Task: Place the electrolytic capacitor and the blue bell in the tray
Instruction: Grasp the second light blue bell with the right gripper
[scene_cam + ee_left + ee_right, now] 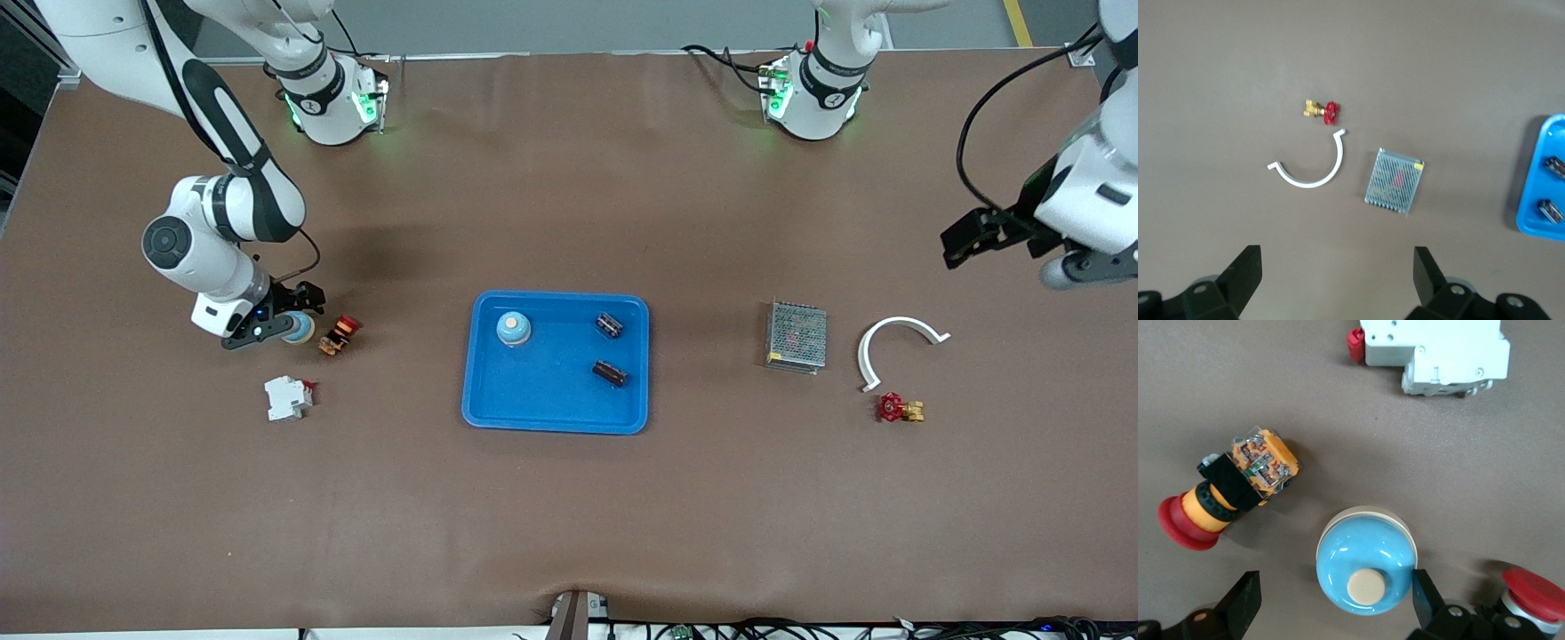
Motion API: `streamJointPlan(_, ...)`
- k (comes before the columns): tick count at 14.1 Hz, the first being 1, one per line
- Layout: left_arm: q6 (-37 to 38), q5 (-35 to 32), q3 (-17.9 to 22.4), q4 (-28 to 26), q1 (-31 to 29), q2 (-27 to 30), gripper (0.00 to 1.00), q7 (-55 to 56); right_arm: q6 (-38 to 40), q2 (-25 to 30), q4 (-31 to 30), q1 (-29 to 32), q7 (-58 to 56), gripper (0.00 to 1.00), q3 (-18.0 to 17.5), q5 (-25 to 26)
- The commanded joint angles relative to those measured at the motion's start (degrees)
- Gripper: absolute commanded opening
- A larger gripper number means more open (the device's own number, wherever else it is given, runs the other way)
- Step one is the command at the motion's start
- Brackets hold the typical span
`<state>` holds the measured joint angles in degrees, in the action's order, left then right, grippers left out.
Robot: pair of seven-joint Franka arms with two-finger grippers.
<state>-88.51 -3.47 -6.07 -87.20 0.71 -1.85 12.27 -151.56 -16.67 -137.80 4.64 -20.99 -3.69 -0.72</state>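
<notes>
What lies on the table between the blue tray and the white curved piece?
Front view: only the grey mesh box lies between the tray and the white curved piece.

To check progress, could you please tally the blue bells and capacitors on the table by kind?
Blue bells: 2, one in the tray, one on the table at the right gripper.
Capacitors: 2, both in the tray.
Total: 4.

Place: robot lab or workshop bench | Signs: two fixed white arms on a brown covered table (569, 533) | cables (889, 628) along the edge | industrial parts: circuit breaker (288, 397), mesh box (797, 336), red valve (899, 408)
</notes>
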Motion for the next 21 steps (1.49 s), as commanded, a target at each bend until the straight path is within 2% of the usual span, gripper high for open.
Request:
streamJointPlan(1,-0.1,1.7,1.1,-5.3,0.4,5.0,1.00,-1.3,-0.6,-0.3,-0.2,0.0,-0.3,1.00,0.2,0.7)
streamJointPlan(7,1.6,1.9,2.6,-5.5,1.6,6.8,1.00,-1.4,-2.9,-1.9,0.1,0.5,-0.3,1.00,0.4,0.8)
streamJointPlan(11,1.9,2.5,1.7,-7.5,1.7,9.6,1.00,-0.3,-3.6,-2.8,0.1,0.6,-0.3,1.00,0.4,0.8)
streamJointPlan(18,2.2,2.4,1.7,-6.1,1.2,8.4,1.00,-1.4,-3.6,-3.4,0.3,0.7,-0.3,1.00,0.4,0.8)
streamJointPlan(19,2.1,2.4,1.7,-5.7,1.3,8.1,1.00,-1.4,-3.5,-3.4,0.5,0.7,-0.3,0.95,0.4,0.8)
streamJointPlan(21,2.0,2.4,1.7,-5.5,1.4,7.1,1.00,-1.3,-3.5,-3.4,0.6,0.8,-0.3,0.65,0.4,0.8)
